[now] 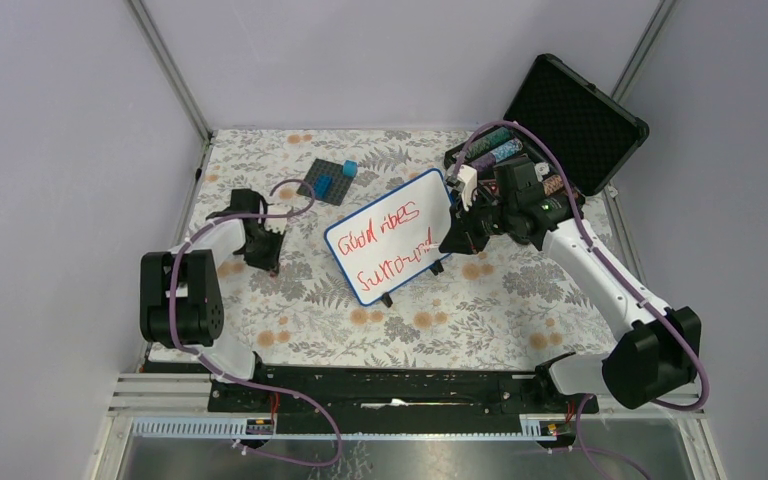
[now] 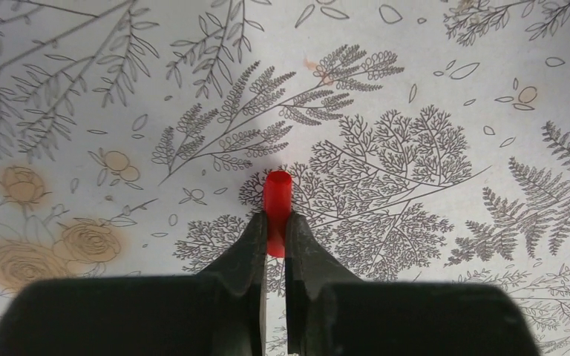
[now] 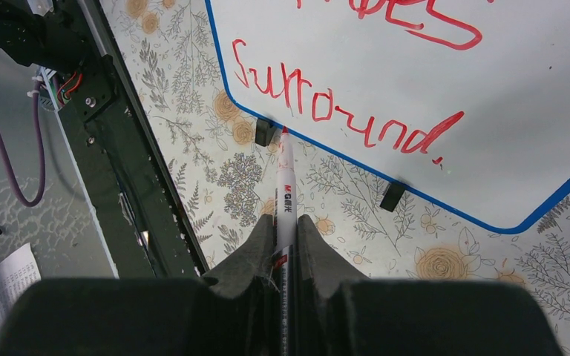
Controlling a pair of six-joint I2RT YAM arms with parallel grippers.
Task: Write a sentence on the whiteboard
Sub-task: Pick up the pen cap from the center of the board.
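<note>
The whiteboard (image 1: 428,196), blue-rimmed on two small black feet, lies tilted at the middle of the flowered cloth. The sentence (image 1: 381,244) is written on it in red, in two lines that read roughly "Good vibes / Surround". My right gripper (image 1: 457,238) hovers just off the board's right edge, shut on a white marker (image 3: 286,191). The marker's red tip points past the board's blue rim (image 3: 356,165), below the word "Surround" (image 3: 341,111). My left gripper (image 1: 261,246) is low over the cloth, left of the board. In the left wrist view its fingers (image 2: 249,245) are shut on a small red cap (image 2: 277,194).
An open black case (image 1: 582,112) holding several thick, colourful rolls stands at the back right, behind my right arm. A dark grey studded baseplate (image 1: 320,190) with blue bricks (image 1: 337,176) lies behind the board. The black base rail (image 1: 390,385) runs along the near edge.
</note>
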